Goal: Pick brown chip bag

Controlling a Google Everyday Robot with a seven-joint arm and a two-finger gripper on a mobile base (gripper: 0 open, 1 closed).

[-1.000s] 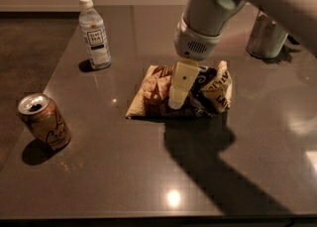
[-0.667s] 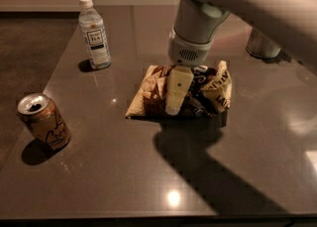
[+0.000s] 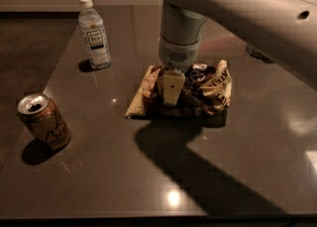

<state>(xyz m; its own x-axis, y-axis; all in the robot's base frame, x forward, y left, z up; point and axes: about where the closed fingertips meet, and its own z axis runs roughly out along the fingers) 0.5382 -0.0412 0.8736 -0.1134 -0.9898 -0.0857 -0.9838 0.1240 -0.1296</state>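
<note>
The brown chip bag [image 3: 210, 88] lies flat in the middle of the dark table [image 3: 99, 171]. It is glossy dark brown with pale yellow edges and white lettering. My gripper [image 3: 172, 97] comes straight down from the pale arm [image 3: 247, 8] onto the left-middle of the bag and touches its crumpled foil. The arm's wrist hides the bag's far middle part.
A clear water bottle [image 3: 94, 33] with a white cap stands at the back left. An open orange-brown can [image 3: 43, 121] stands at the front left near the table's left edge. A grey object [image 3: 258, 52] sits at the back right, mostly hidden by the arm.
The arm has shifted left and lower, so the gripper now presses into the bag's left-middle. The bag, bottle and can have stayed in place.
</note>
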